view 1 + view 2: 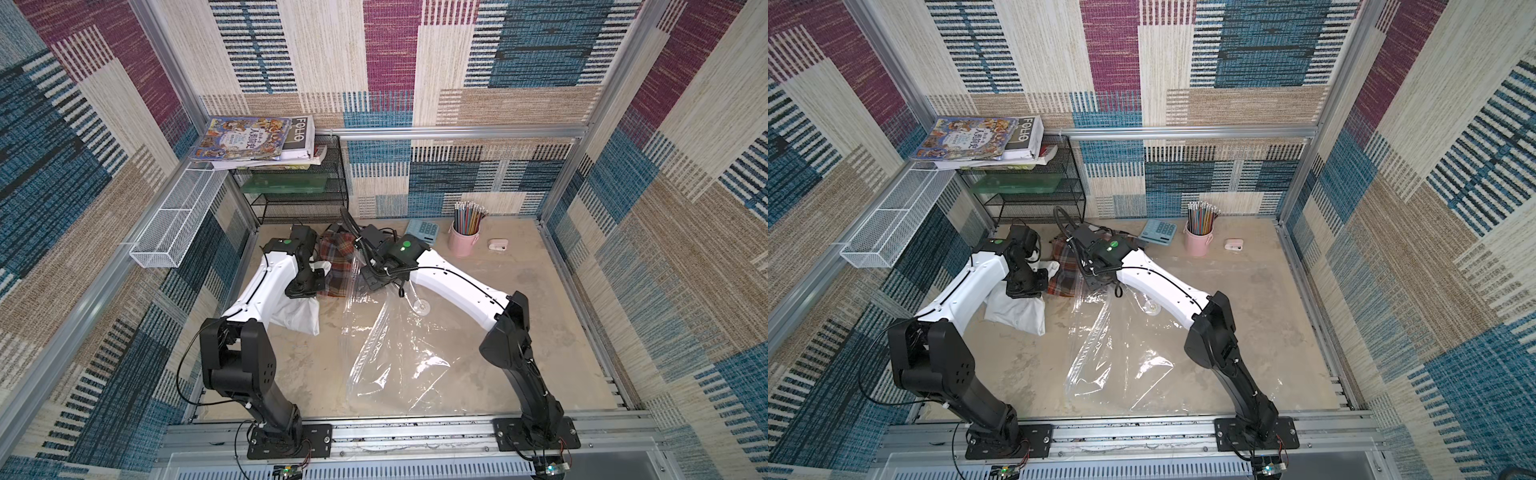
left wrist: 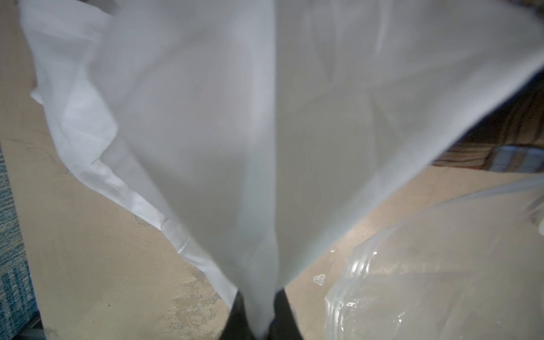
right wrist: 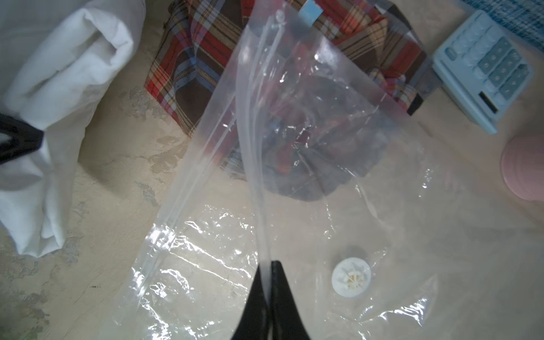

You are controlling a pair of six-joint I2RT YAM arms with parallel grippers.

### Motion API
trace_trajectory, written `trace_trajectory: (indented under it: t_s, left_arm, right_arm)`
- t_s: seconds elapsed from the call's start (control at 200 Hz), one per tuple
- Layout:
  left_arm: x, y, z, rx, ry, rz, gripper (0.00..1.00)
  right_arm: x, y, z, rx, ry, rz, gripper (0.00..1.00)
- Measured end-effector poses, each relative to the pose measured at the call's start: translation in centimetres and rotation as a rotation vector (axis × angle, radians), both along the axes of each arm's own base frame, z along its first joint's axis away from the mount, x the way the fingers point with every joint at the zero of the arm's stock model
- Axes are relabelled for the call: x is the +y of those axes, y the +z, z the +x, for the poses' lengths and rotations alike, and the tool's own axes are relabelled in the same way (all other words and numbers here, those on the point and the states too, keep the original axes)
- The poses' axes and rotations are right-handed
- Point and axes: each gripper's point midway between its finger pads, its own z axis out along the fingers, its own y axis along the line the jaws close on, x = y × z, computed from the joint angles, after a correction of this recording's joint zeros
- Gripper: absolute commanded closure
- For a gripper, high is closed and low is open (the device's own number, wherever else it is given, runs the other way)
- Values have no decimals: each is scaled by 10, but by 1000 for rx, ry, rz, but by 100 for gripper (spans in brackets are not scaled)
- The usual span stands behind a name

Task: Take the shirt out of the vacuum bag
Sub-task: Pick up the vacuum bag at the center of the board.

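**hold the bag, draw the shirt clear**

your left gripper [image 2: 259, 303] is pinched tight on the white shirt [image 2: 206, 117]. in a top view the shirt [image 1: 299, 316] lies centre-left, outside the vacuum bag [image 1: 395, 353]. your right gripper [image 3: 268, 269], at lower centre, is clamped on the bag's zip strip [image 3: 253, 117] near the valve [image 3: 351, 277]. keep that pinch firm, and pull the two apart slowly. plaid cloth [image 3: 188, 59] shows through the plastic at upper centre. you cannot tell whether it's inside, so check.
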Motion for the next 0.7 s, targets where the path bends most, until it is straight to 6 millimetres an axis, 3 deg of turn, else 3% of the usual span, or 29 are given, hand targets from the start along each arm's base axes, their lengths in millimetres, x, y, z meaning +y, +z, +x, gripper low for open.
trace_trajectory:
  t_s: [0.135, 0.275, 0.486, 0.696]
  left_arm:
    - [-7, 26, 13, -60, -6, -29, 100]
    - [-24, 49, 27, -114, -27, -72, 100]
    - [-59, 54, 43, -116, -69, -142, 100]
    - [-97, 46, 54, -92, -124, -161, 100]
  right_arm:
    - [-31, 35, 0, -19, -38, 68, 100]
    - [-72, 57, -7, -19, -69, 139, 100]
    - [-133, 79, -15, -34, -114, 313, 100]
    - [-140, 90, -16, -40, -93, 409, 100]
